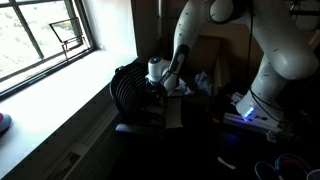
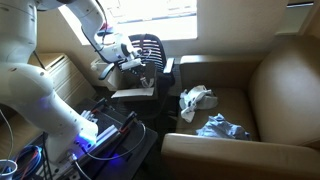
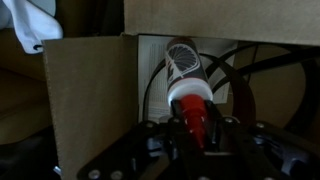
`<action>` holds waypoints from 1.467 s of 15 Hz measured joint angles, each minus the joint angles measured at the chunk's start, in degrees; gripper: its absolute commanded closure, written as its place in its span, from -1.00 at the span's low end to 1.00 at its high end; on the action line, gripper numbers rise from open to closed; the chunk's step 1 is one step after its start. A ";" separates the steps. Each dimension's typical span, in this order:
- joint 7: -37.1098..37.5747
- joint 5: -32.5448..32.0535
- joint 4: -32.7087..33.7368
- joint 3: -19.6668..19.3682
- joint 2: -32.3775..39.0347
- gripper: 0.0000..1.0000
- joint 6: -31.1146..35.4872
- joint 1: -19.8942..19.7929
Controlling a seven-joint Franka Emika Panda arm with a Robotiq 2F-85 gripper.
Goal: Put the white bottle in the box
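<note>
In the wrist view my gripper is shut on the dark bottle, a dark cylinder with a white shoulder and a red pointed cap held between the fingers. The bottle lies along the gripper, its body pointing away over the open cardboard box. In both exterior views the gripper hangs beside the black ribbed chair. The bottle shows as a small pale cylinder at the gripper. The box shows under the gripper in the exterior views.
Crumpled white-blue wrappers lie on the brown couch seat. A white cloth shows at the top left of the wrist view. A window is beside the chair. The robot base stands with cables around it.
</note>
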 measured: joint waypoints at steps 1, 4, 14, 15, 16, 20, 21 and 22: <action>0.78 -0.25 0.04 -0.91 -0.04 0.87 1.35 0.68; 2.09 -0.77 0.18 -3.72 -0.18 0.87 3.59 2.75; -11.70 7.70 -2.25 13.85 2.85 0.48 -5.86 -19.15; -12.98 8.44 -2.25 14.77 3.05 0.48 -7.23 -20.83; -13.82 8.89 -2.23 15.33 3.23 0.48 -8.21 -22.00; -14.06 8.94 -2.04 15.35 3.50 -0.30 -7.95 -22.16; -13.65 8.73 -1.86 14.71 3.46 -0.43 -6.42 -21.38; -12.69 8.08 -1.63 13.52 3.37 -0.60 -3.77 -19.98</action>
